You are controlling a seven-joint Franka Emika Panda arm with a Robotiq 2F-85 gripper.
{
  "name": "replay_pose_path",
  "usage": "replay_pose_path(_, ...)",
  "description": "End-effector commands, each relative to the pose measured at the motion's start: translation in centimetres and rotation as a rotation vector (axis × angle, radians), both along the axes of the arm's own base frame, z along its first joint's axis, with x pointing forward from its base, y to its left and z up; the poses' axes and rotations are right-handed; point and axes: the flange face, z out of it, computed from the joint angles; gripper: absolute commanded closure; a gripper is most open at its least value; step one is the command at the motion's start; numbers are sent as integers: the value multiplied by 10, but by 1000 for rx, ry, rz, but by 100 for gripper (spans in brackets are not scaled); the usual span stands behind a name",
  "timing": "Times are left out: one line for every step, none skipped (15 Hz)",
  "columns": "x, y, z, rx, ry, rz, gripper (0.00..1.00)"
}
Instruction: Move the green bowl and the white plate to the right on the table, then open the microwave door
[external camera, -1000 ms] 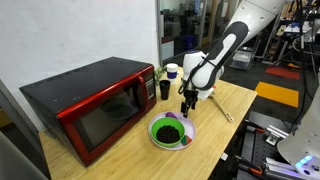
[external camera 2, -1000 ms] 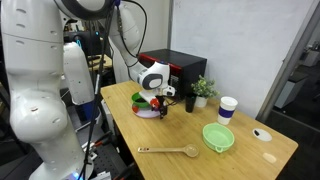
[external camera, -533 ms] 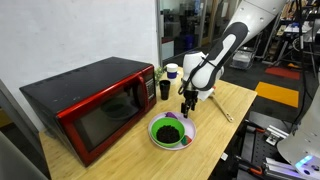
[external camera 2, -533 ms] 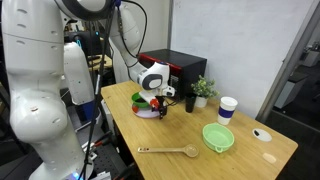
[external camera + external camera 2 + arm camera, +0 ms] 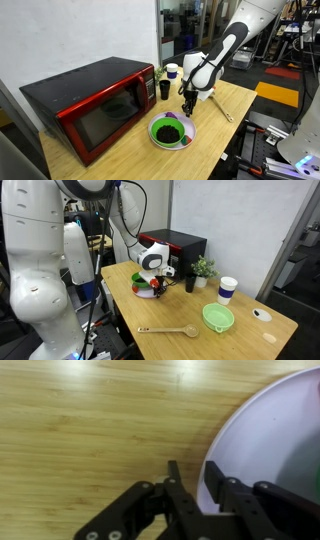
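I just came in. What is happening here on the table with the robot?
A robot arm is working on the white plate, which lies on the table near the red microwave. Its claw is low at the plate's rim, with one finger inside and one outside. Whether it already pinches the rim, I cannot tell. The green bowl sits on the white plate. The microwave door is closed.

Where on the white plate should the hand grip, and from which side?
The rim of the white plate, pinched from above at the edge nearest the hand, one finger inside, one outside. It lies flat on the table, too wide to span; only the rim offers a hold.
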Motion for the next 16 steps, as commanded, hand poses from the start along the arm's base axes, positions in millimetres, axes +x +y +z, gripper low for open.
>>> replay_pose_path(-2, 1, -3, 6, -9, -17, 98)
replay_pose_path(-3, 0, -3, 7, -12, -17, 99)
replay_pose_path(-3, 0, -3, 7, -12, -17, 100)
replay_pose_path(-4, 0, -3, 6, -12, -17, 100)
replay_pose_path(-5, 0, -3, 6, -11, -17, 100)
replay_pose_path(-5, 0, -3, 7, -10, -17, 100)
replay_pose_path(-5, 1, 0, 10, -10, -15, 100)
replay_pose_path(-4, 2, 1, 12, -15, -15, 74)
replay_pose_path(-3, 3, 2, 14, -18, -15, 72)
replay_pose_path(-2, 5, 3, 17, -21, -15, 67)
replay_pose_path(-1, 7, 3, 20, -23, -16, 59)
replay_pose_path(0, 9, 4, 24, -26, -17, 53)
replay_pose_path(0, 12, 4, 28, -29, -17, 45)
replay_pose_path(0, 15, 4, 31, -32, -18, 38)
replay_pose_path(0, 18, 2, 36, -33, -21, 31)
replay_pose_path(0, 21, 0, 41, -32, -22, 25)
